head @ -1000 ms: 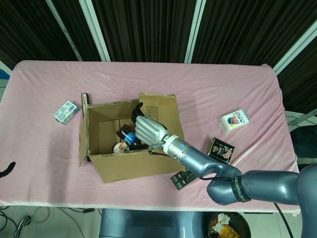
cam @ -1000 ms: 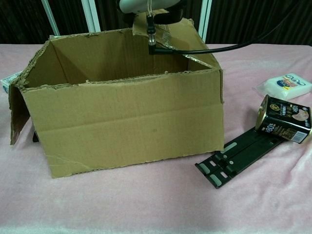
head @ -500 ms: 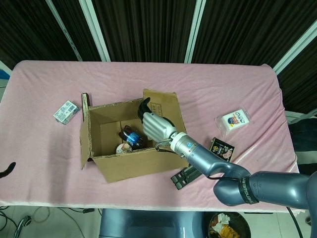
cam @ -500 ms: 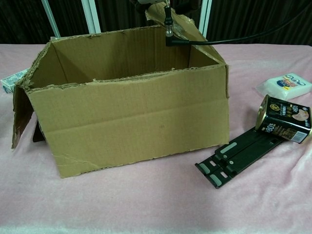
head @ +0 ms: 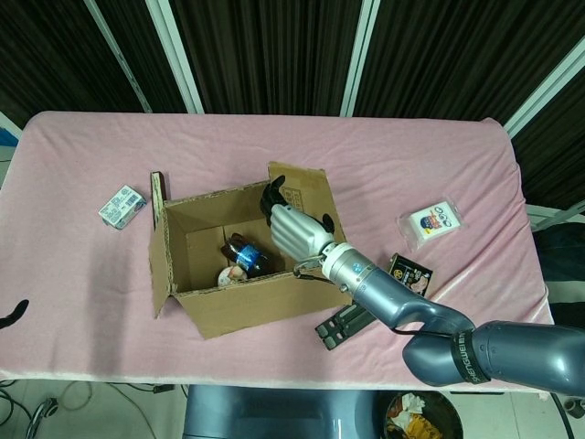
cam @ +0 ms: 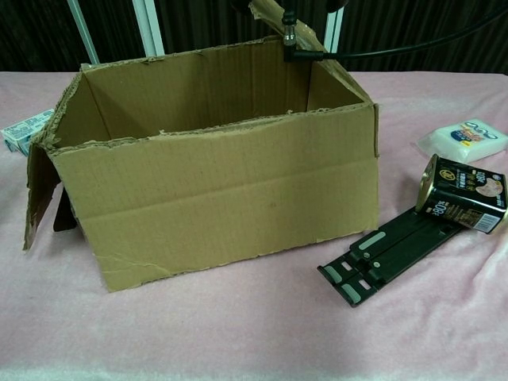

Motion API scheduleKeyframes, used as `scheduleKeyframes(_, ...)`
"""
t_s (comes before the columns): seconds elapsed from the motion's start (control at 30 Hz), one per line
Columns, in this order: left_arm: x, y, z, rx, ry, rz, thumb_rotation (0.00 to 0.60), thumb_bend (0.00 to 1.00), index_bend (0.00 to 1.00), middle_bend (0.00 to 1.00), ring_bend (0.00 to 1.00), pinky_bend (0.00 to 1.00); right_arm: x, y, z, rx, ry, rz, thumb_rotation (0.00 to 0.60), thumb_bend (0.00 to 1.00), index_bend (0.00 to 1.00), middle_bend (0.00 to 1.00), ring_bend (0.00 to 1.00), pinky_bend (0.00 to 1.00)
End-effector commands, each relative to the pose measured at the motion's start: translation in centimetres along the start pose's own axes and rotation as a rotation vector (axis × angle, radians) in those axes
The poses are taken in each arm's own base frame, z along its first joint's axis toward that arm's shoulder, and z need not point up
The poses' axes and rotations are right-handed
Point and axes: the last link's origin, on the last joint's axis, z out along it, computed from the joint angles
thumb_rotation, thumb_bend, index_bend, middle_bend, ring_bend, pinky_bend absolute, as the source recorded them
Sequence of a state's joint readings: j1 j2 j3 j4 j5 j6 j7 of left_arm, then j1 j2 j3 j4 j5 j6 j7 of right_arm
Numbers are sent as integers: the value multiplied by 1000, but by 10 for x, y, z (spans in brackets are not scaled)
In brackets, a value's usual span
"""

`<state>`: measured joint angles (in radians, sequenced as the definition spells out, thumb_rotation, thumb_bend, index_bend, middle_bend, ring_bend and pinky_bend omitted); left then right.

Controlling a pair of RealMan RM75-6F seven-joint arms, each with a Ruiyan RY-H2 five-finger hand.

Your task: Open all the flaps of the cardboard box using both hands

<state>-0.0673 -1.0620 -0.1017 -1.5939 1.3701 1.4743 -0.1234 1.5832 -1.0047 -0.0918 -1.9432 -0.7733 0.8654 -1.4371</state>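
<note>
The cardboard box (head: 256,306) stands mid-table with its top open; a dark bottle (head: 243,256) lies inside. Its left flap (head: 157,247) hangs down outside the left wall, as the chest view also shows (cam: 40,190). My right hand (head: 294,229) reaches over the box's right side and presses its fingers flat against the inner face of the right flap (head: 311,187), which leans outward. In the chest view the box (cam: 230,206), the flap's top edge (cam: 266,9) and a wrist cable (cam: 290,44) show. A fingertip of my left hand shows at the head view's left edge.
A small white-and-blue carton (head: 122,206) lies left of the box. To the right are a white packet (head: 431,222), a dark can (head: 409,274) and a black bracket (head: 343,325). The pink cloth (head: 439,165) covers the table.
My right hand has moved right and farther back, pushing the right flap outward. The whole box has slid and turned a little to the right.
</note>
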Motion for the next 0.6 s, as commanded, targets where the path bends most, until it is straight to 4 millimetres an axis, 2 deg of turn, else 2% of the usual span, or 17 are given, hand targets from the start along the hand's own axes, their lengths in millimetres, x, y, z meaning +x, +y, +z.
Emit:
scheduleKeyframes(0.03, 0, 0, 0, 0, 0, 1, 600, 206, 0, 0, 0, 0, 0, 0, -3, 6, 1, 2, 600, 226, 222, 152, 160, 254)
scheduleKeyframes(0.6, 1, 0, 0, 1, 1, -1, 600, 206, 0, 0, 0, 0, -9, 20, -24, -8, -44, -74, 600, 217, 167, 141, 143, 254)
